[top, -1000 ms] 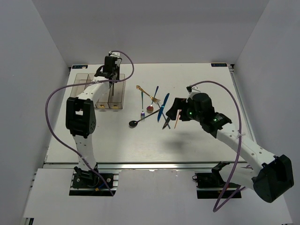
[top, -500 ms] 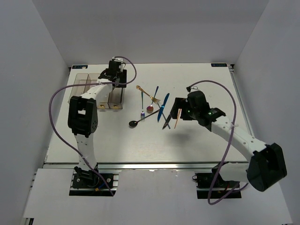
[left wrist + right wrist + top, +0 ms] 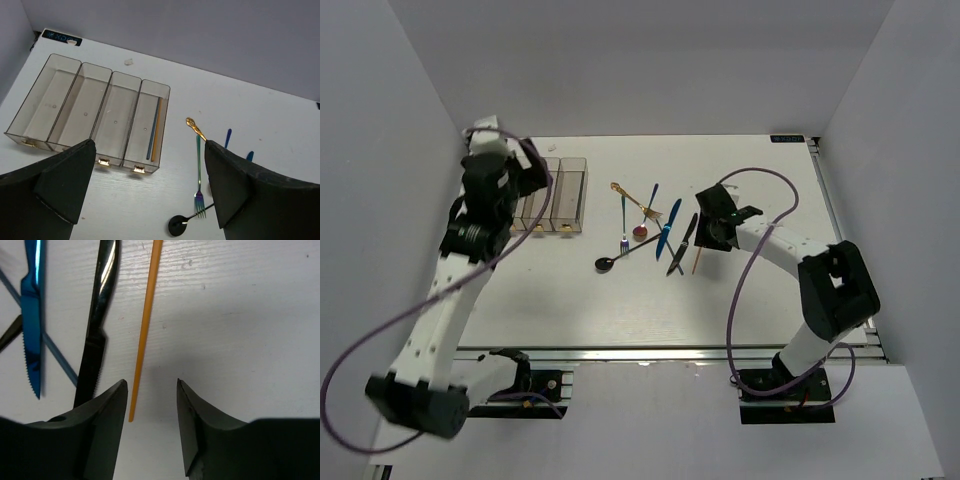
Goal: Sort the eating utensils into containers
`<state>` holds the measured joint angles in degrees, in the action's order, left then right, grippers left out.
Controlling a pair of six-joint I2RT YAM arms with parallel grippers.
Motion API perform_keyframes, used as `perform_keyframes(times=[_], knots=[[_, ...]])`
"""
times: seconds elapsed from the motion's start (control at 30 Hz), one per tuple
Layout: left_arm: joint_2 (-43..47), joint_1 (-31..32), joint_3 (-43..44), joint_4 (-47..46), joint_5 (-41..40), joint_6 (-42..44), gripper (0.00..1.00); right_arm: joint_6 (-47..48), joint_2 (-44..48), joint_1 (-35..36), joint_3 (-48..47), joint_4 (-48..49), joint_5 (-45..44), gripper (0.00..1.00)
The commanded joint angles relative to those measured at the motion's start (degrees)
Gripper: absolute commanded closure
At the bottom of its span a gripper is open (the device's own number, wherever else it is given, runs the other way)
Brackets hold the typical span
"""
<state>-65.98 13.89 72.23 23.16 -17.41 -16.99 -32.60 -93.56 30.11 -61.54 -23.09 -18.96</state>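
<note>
Right wrist, right hand [image 3: 151, 386] spread empty astride orange chopstick [image 3: 145, 330], black knife [image 3: 97, 325] alongside, left hand [image 3: 150, 150] spread empty too

Bins [image 3: 106, 107] clear brownish, each with a small gold mark [image 3: 103, 161]; inside one, a grey-blue chopstick [image 3: 150, 131] beside an orange chopstick [image 3: 157, 127]; fork [image 3: 198, 172] green, shading to purple at the tines; gold fork [image 3: 195, 128]; black spoon [image 3: 178, 225]; blue knife [image 3: 33, 315], glossy; black knife [image 3: 98, 315], glossy with pale glints; loose orange chopstick [image 3: 145, 330]; table [image 3: 240, 315] white; cable [image 3: 729, 330] purple; left fingers [image 3: 55, 190] and right fingers [image 3: 105, 430] matte black.
</note>
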Motion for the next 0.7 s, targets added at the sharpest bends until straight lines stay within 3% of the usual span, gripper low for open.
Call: perform_keyframes(times=[0.0, 0.23, 0.57, 0.6, 0.67], knots=[[7.4, -0.18, -12.08, 0.05, 5.62, -1.56, 0.02, -0.8, -2.93, -0.14, -3.67, 0.85, -1.69, 0.53], [16.93, -0.09, -27.83, -0.48, 4.31, -0.67, 0.02, 0.6, -9.97, -1.98, -10.52, -1.07, -3.01, 0.55], [18.16, -0.09, -29.86, 0.13, 7.12, -1.37, 0.02, 1.22, -20.6, -4.88, -15.98, -2.57, -1.35, 0.64], [18.16, -0.09, -29.86, 0.13, 7.3, -1.46, 0.02, 1.4, -21.13, -5.06, -16.24, -2.75, -0.99, 0.73], [17.81, -0.09, -29.78, 0.31, 7.92, -1.64, 0.02, 1.22, -22.01, -5.58, -15.98, -3.1, -0.73, 0.78]])
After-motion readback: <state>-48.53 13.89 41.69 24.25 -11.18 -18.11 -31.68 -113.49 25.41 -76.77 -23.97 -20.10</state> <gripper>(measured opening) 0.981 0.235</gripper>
